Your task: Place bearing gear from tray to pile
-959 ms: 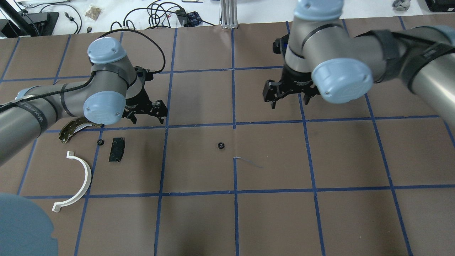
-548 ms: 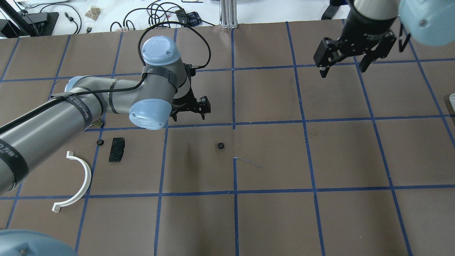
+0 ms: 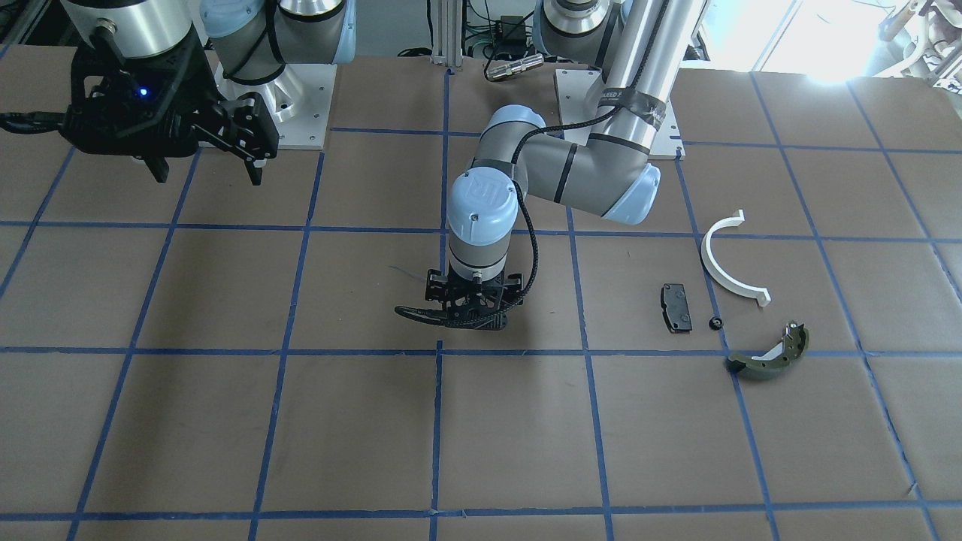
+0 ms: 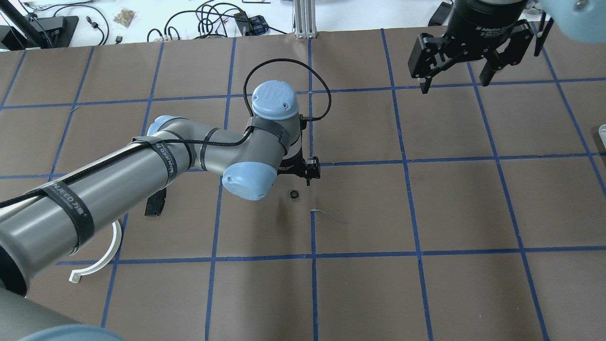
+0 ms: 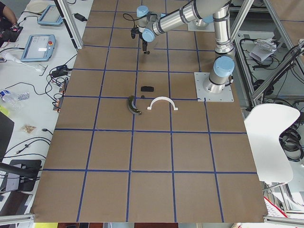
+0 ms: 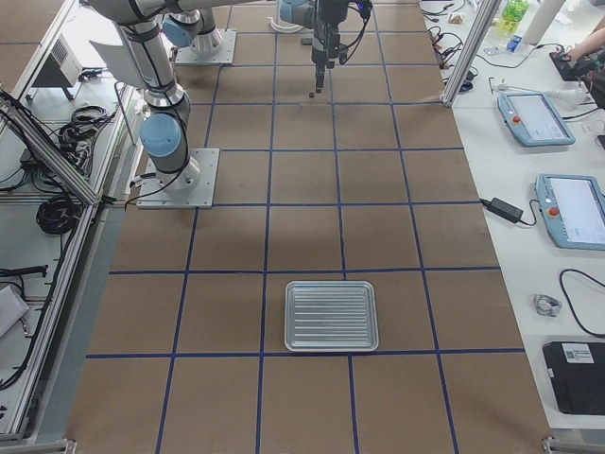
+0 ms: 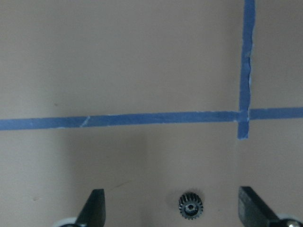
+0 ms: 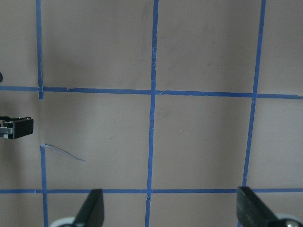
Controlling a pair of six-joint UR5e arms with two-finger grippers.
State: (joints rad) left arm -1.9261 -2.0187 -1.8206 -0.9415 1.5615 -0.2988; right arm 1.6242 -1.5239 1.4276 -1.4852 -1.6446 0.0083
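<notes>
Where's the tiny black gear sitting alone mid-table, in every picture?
Front-facing: hidden behind the left gripper.
Overhead: gear near centre, beside that gripper.
Exterior left: too small to find.
Exterior right: too small to find.
Left wrist: bottom centre, between the fingers.
Right wrist: not in it.
Landmark: the blue tape crossing beside it.

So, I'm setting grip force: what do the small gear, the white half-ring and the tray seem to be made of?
The small gear looks dark and matte with fine teeth, metal or hard plastic, I cannot tell which. The white half-ring looks like moulded plastic: even matte white, thin wall. The tray looks like bare sheet metal, perhaps aluminium: silvery, ribbed floor.
</notes>
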